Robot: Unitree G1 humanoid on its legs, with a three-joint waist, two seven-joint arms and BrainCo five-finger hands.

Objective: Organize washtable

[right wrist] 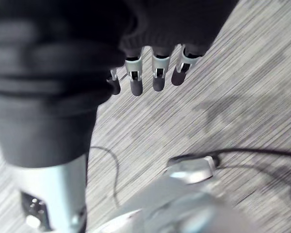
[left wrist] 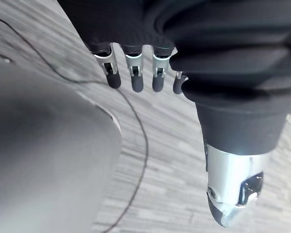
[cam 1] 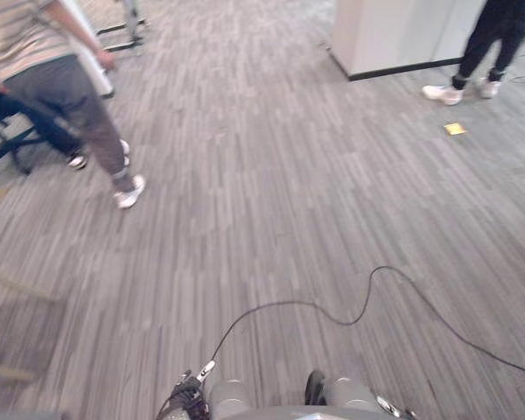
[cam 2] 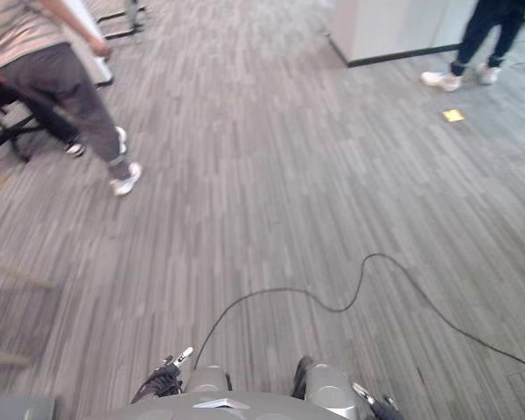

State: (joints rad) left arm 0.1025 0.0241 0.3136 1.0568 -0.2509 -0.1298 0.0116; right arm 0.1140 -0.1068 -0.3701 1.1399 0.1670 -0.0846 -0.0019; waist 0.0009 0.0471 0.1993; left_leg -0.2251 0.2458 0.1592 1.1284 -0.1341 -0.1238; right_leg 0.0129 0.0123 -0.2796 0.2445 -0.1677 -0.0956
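Where the robot looks: down at a floor (cam 1: 271, 192) of grey carpet with fine lengthwise stripes, running away from its feet to the far side of the room.
Washtable: I cannot tell where it stands or how it looks from this spot.
Left robot hand (left wrist: 134, 77): hangs at the robot's side above the carpet, silver fingers with dark tips in a straight, loose row, the thumb (left wrist: 233, 194) held apart; it grips nothing and touches nothing.
Right robot hand (right wrist: 136, 80): hangs the same way on the other side, fingers straight and relaxed over the carpet, nothing in its grasp.
Person on the left (cam 1: 66, 87): in a striped top, grey trousers and white shoes, mid-stride on the carpet, well apart from the robot.
Office chair (cam 1: 9, 131): dark, on a star base, just behind that person at the left edge.
Person on the right (cam 1: 494, 35): dark trousers and white shoes, standing at the far right.
White cabinet (cam 1: 394, 35): with a dark strip along its foot, just beside that second person.
Yellow patch (cam 1: 455, 129): small, flat on the carpet, near the second person's shoes.
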